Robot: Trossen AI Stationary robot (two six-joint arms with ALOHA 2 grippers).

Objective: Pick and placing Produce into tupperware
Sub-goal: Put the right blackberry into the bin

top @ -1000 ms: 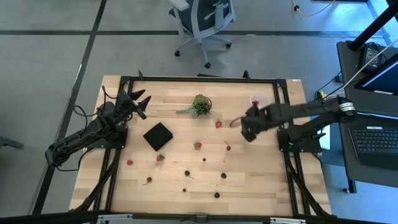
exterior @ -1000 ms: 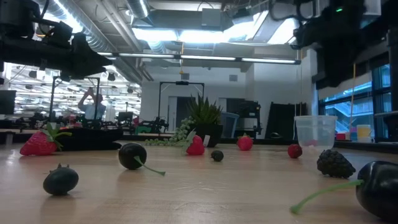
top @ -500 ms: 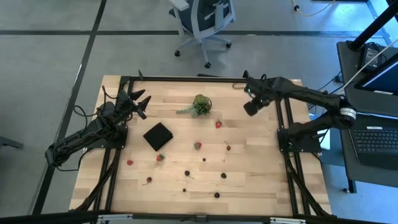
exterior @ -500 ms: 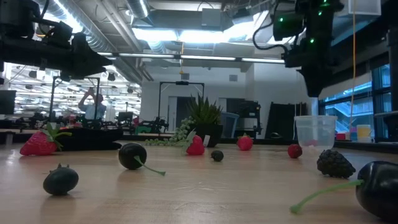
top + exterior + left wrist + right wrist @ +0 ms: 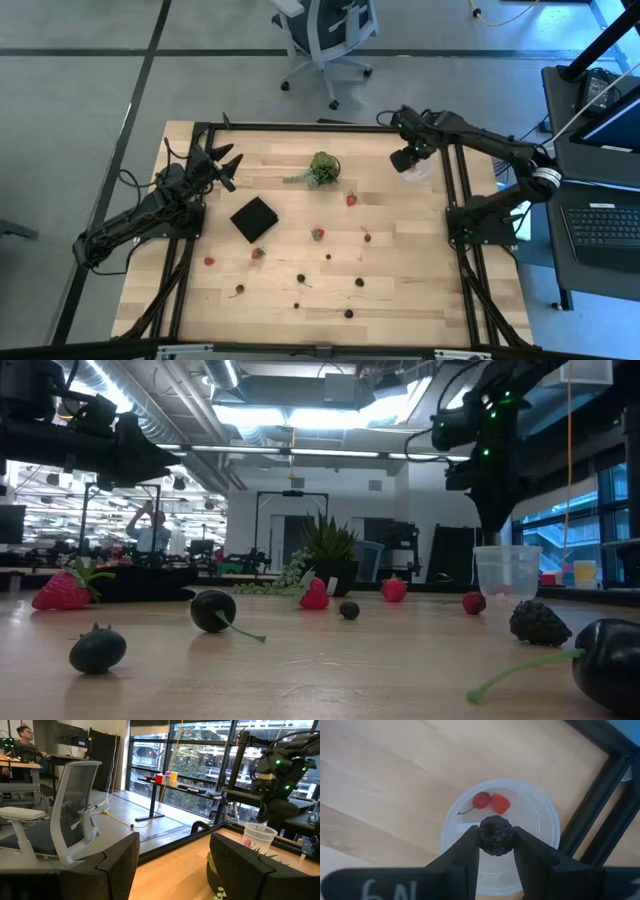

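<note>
Nearest to the low camera, on the pale wooden table (image 5: 300, 670), lie a glossy black cherry with a green stem (image 5: 608, 663), a bumpy dark blackberry (image 5: 539, 623) and a small dark blueberry (image 5: 98, 649). A little behind them are another black cherry (image 5: 213, 610) and a red strawberry with green leaves (image 5: 62, 589).

The high view shows what the low one cannot: this produce is scattered over the middle and the 6 o'clock part of the table, and a flat black square (image 5: 254, 218) lies toward 9 o'clock, with a green leafy clump (image 5: 322, 168) toward 12 o'clock.

The small round translucent plastic tub (image 5: 417, 166) stands near the 2 o'clock corner, beside the black metal frame. The right gripper (image 5: 408, 160) hangs directly above it. Only the right wrist view looks into the tub (image 5: 500, 840): two small red pieces (image 5: 491, 802) lie on its smooth bottom, one with a thin stem. In the same view the two dark fingers (image 5: 461, 857) are closed narrowly on a round, knobby dark blackberry (image 5: 495, 835), which is held above the tub opening.

The left gripper (image 5: 222, 163) waits near the 10 o'clock edge of the table, its fingers spread apart. Its wrist view shows the tub (image 5: 258, 836) far away under the right arm, and beyond the table a white mesh office chair (image 5: 60, 827).
</note>
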